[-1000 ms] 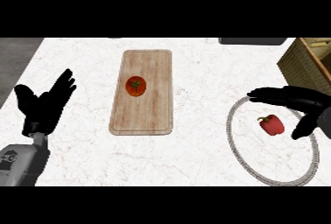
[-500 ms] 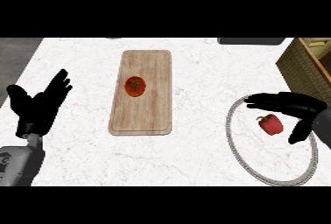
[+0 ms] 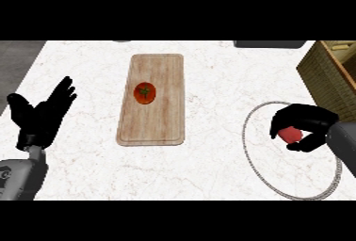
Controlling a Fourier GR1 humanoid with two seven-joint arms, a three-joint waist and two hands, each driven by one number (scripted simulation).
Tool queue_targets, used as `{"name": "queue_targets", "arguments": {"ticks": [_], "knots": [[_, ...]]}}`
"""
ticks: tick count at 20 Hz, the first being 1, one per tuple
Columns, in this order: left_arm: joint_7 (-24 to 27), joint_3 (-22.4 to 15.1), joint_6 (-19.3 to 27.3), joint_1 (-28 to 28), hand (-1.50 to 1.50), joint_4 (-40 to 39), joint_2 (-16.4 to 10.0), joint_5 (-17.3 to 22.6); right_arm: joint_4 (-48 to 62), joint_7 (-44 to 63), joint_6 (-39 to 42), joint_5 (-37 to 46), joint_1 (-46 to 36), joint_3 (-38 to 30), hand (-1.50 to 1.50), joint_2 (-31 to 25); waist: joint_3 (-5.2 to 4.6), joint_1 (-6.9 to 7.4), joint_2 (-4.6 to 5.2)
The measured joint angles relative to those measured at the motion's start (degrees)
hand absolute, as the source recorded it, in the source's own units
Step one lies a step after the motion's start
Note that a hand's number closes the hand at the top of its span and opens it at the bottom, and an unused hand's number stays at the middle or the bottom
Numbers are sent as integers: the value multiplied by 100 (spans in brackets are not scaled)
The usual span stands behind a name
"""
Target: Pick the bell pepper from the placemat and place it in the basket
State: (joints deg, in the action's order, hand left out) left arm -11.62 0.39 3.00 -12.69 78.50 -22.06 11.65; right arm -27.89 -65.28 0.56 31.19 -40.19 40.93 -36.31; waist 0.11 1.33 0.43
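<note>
While the right hand (image 3: 306,123) sits at the right of the frame with its fingers and thumb curled round the bell pepper (image 3: 290,135), only a small red patch of the pepper shows between them. Hand and pepper both fall inside the ring of the round placemat (image 3: 247,148), in its upper right part. This pale mat with a grey rope-like rim fills the lower right of the frame. Whether the pepper still touches the mat cannot be told, since the hand covers most of it.

At the upper right corner stands the basket (image 3: 325,70), woven and brown, with only one corner of its wall and rim in view. It stands well apart from the pepper, up and to the right of the placemat. What it holds cannot be told from the part that shows.

Near the centre of the white marbled counter (image 3: 208,160) lies a long wooden cutting board (image 3: 153,127), running from top to bottom of the frame. A red tomato (image 3: 144,93) with a green stem rests on the board's upper half, well apart from the placemat.

At the left edge of the frame the left hand (image 3: 38,117) rests open, fingers spread and pointing up, holding nothing.
</note>
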Motion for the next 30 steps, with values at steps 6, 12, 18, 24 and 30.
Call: {"name": "queue_targets", "arguments": {"ticks": [6,12,18,24,30], "knots": [[52,4,24,-11,0,-13,102,-75,99,-56,-312,209,72,-7,150,195,-11,-3,-14],[45,34,-40,-8,0,13,118,-78,387,536,-368,99,-123,-315,150,495,-17,24,-15],[57,35,-42,-3,0,28,90,-101,1262,2918,-357,-981,-541,-1588,150,735,-38,44,22],[42,-36,-94,-71,0,32,120,-108,1731,5091,-1321,-2067,-1336,-2834,150,1149,-36,230,30],[30,-180,-163,-196,0,12,186,-153,1828,6789,-3512,-2432,-2642,-3419,150,1475,-60,485,45]]}}
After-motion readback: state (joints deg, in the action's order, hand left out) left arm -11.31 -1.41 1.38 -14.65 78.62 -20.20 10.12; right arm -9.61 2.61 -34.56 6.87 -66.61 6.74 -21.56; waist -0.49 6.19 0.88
